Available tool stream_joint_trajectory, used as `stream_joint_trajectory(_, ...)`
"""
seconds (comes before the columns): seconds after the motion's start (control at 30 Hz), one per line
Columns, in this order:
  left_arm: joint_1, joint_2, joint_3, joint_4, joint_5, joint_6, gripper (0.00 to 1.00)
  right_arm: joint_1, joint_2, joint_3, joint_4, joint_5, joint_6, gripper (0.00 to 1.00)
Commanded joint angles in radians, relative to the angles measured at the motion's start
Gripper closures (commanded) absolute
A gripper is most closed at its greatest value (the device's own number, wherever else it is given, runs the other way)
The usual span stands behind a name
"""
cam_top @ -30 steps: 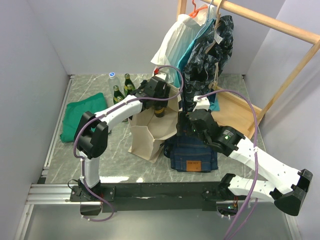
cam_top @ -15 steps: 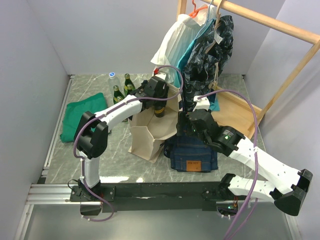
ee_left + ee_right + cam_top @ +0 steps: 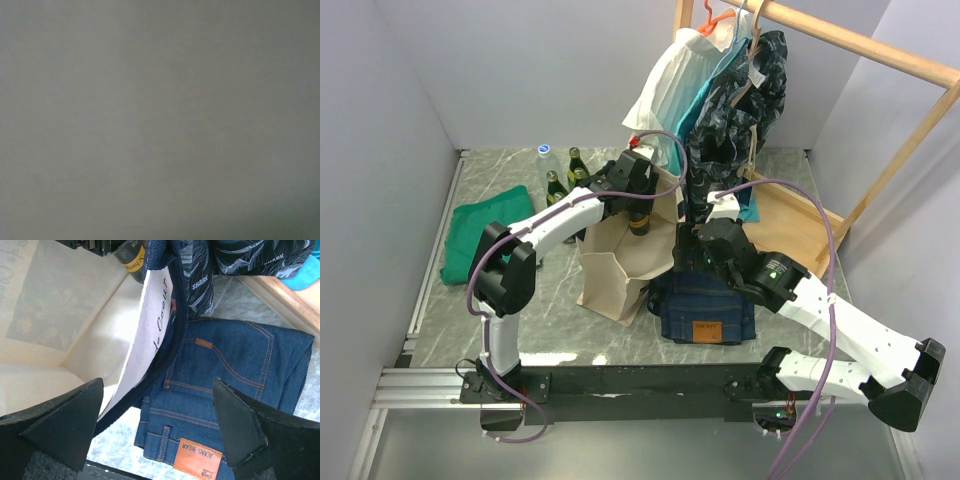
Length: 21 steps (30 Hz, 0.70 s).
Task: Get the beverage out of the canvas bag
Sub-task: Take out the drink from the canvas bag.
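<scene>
Reaching into the canvas bag (image 3: 612, 272) on the desk (image 3: 510, 180), the left jaws sit at the neck of the dark bottle (image 3: 639, 224) standing upright in its open mouth, grip not discernible, right jaws spread wide beside the rim; next probably: confirm pinch, lift straight up.

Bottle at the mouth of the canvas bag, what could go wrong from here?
1. The left gripper appears to hold the bottle only near its top, so it could slip and drop into the bag.
2. The right gripper is open astride the bag's rim, not clamping it, so the bag could lift or tip onto the jeans.
</scene>
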Motion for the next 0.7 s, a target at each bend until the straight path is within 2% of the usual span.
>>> stream_joint_trajectory(0.0, -0.007, -0.038, 0.062, -0.031, 0.042, 0.020, 0.99, -0.009, -0.001, 0.000, 0.030, 0.006, -0.016, 0.05)
stream_joint_trajectory(0.67, -0.034, -0.126, 0.119, -0.120, 0.049, 0.077, 0.99, -0.009, -0.002, -0.002, 0.028, 0.003, -0.005, 0.06)
